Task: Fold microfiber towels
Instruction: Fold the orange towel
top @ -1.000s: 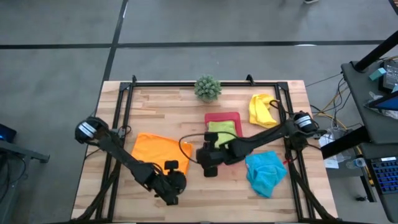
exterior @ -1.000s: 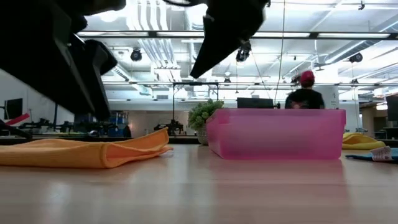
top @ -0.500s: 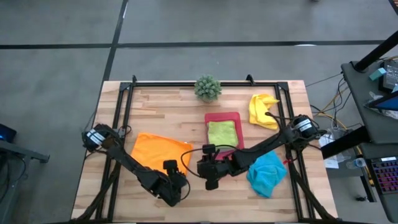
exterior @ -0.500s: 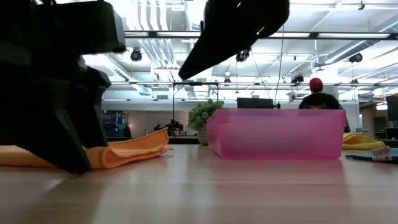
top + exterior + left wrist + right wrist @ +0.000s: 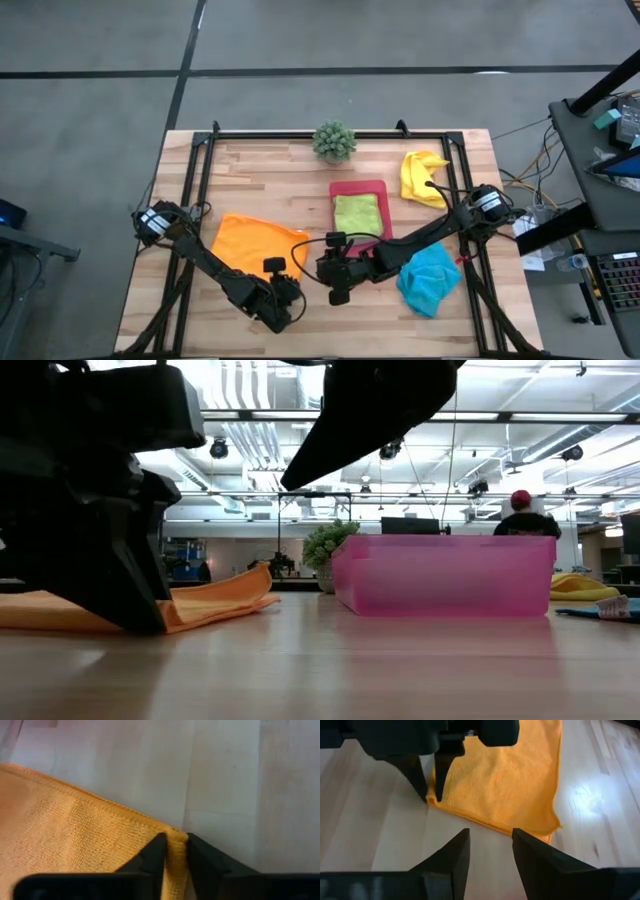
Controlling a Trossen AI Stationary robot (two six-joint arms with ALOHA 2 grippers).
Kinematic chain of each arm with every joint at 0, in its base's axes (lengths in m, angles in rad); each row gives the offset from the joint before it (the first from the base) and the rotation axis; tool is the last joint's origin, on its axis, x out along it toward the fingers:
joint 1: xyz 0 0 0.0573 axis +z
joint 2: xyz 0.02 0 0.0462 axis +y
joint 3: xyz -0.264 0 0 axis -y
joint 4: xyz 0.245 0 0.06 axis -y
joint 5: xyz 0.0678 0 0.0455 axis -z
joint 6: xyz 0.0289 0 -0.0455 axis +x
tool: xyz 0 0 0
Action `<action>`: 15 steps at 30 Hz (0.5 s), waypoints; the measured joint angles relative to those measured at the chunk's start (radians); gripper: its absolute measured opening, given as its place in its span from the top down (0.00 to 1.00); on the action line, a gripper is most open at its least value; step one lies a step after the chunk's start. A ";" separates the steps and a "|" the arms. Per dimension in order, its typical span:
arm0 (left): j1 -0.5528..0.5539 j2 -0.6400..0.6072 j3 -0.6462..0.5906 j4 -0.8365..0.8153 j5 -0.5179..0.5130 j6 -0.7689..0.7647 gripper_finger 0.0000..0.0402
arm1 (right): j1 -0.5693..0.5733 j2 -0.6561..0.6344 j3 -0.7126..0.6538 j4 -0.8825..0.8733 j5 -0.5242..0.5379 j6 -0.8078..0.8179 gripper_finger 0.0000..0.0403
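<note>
The orange towel (image 5: 252, 245) lies spread on the table's left half, and it also shows in the low view (image 5: 215, 603). My left gripper (image 5: 284, 300) is down at its near right corner and shut on it (image 5: 174, 857). My right gripper (image 5: 337, 283) is open and empty just right of that corner, above the bare wood (image 5: 490, 852). The lime green towel (image 5: 357, 212) lies in the pink tray (image 5: 374, 186). The yellow towel (image 5: 422, 177) and the turquoise towel (image 5: 428, 278) lie crumpled at the right. The grey towel is out of view. My left gripper pinches the orange towel's near right corner (image 5: 175, 841) between its two fingers. The fingers (image 5: 427, 787) come from above, pointing down at the table. The corner sits at table level and the rest of the towel lies flat on the wood.
A small potted plant (image 5: 334, 140) stands at the far edge, behind the pink tray (image 5: 445, 575). A black frame (image 5: 200, 150) runs along the table's sides. Bare wood lies along the near edge between the two grippers. A person stands far off in the room (image 5: 525, 520).
My left gripper has come down to the table at the orange towel's near right corner and shifted a little toward the right. My right gripper has moved from beside the pink tray toward the near edge, closer to the left gripper.
</note>
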State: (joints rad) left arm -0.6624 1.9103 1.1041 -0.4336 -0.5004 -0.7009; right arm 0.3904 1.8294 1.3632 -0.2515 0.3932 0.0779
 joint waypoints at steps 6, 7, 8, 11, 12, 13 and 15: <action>0.000 0.000 -0.002 -0.005 -0.012 0.002 0.99 | 0.000 0.001 -0.015 0.003 0.000 -0.001 0.65; 0.000 0.000 -0.002 -0.005 -0.015 0.002 0.99 | 0.000 0.001 -0.018 0.004 0.000 -0.002 0.65; 0.000 -0.003 -0.003 -0.005 -0.014 0.002 0.99 | 0.000 0.001 -0.022 0.004 0.000 -0.003 0.65; 0.000 -0.024 -0.006 -0.009 0.000 0.007 1.00 | 0.000 0.001 -0.037 0.023 0.000 0.000 0.65; -0.001 -0.032 -0.008 -0.012 0.003 0.008 1.00 | 0.000 0.001 -0.042 0.037 -0.003 0.000 0.65; -0.002 -0.043 -0.011 -0.014 0.004 0.009 1.00 | 0.000 0.001 -0.047 0.049 -0.011 0.000 0.65; -0.003 -0.064 -0.013 -0.017 0.003 0.007 1.00 | 0.000 0.002 -0.051 0.070 -0.047 0.001 0.63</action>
State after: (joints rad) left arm -0.6651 1.8459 1.0908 -0.4503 -0.4973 -0.6937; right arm 0.3901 1.8309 1.3125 -0.1817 0.3461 0.0784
